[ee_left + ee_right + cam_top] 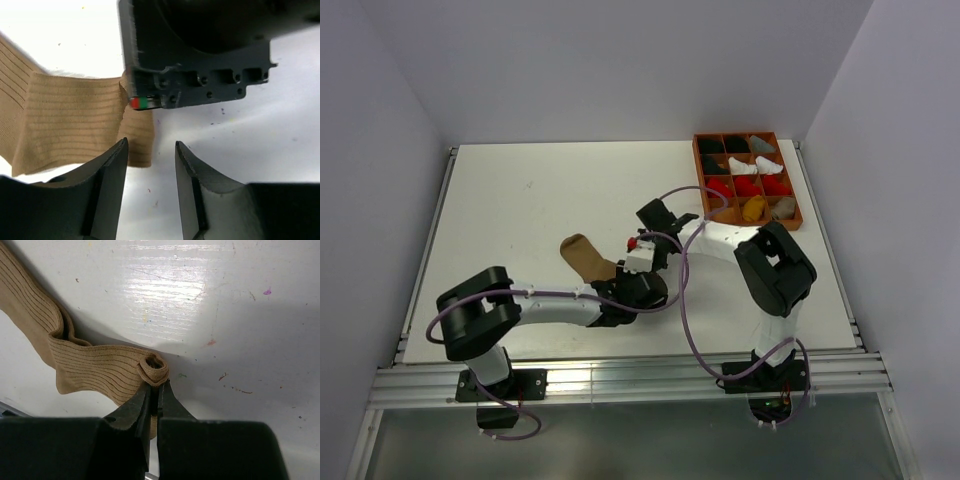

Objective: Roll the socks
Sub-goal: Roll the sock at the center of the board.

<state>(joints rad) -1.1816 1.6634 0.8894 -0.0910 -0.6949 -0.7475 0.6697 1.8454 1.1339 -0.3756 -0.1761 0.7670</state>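
Our right gripper (154, 388) has its fingers pressed together, nipping the small curl at the end of the light brown sock (95, 371). That curl is a tight little roll sitting right at the fingertips. From there the ribbed fabric runs off to the left in the right wrist view, folds over itself once, and trails away flat toward the upper left corner.

Our left gripper (150, 148) is spread, with nothing between its fingers. One finger (112, 170) stands over the lower edge of the sock (70, 120), the other over bare surface just beside it. The dark body of the right gripper (200, 50) hangs close in front, low over the sock's near edge.

From above, we see both arms meeting near the middle of the white counter (520, 195), with the sock (585, 255) lying just left of them. Well apart, at the far right corner, an orange tray (697, 165) of compartments holds rolled bundles (748, 185) in black, white, red, yellow and grey.
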